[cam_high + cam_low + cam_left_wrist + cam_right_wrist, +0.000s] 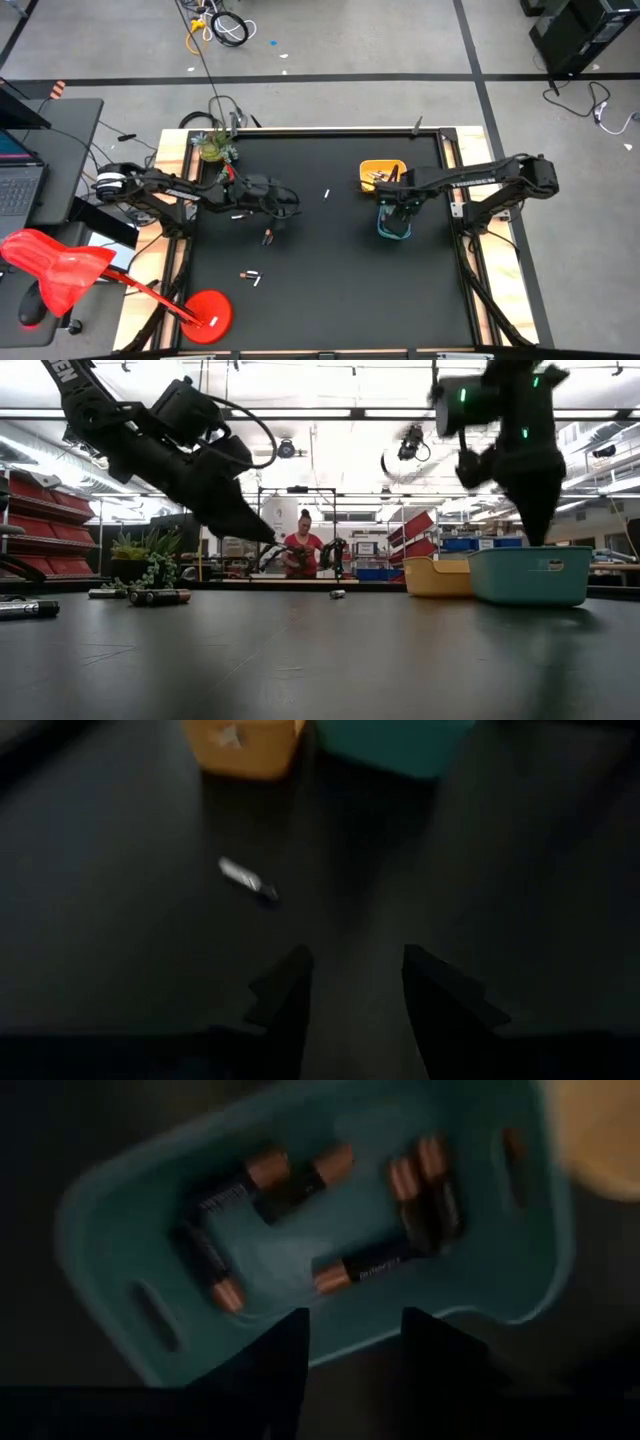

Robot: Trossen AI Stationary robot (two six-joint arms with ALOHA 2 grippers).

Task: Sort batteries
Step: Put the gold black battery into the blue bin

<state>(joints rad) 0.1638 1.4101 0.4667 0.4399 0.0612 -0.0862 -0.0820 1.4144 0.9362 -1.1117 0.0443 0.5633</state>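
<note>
While the right gripper (pixel 352 1342) hangs over the teal tray (pixel 110 1230) with fingers apart and empty, dark batteries (pixel 355 1268) lie inside. Left gripper (pixel 352 982), also apart, points at a pale battery (pixel 246 878), perhaps silver, on the table (pixel 330 280).

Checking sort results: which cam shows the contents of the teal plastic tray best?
The right wrist view: it looks straight down into the teal plastic tray, showing dark cylindrical batteries with copper ends lying inside. The high view shows the tray mostly hidden under the right hand. The low view shows only its outer wall; the left wrist view, just an edge.
</note>
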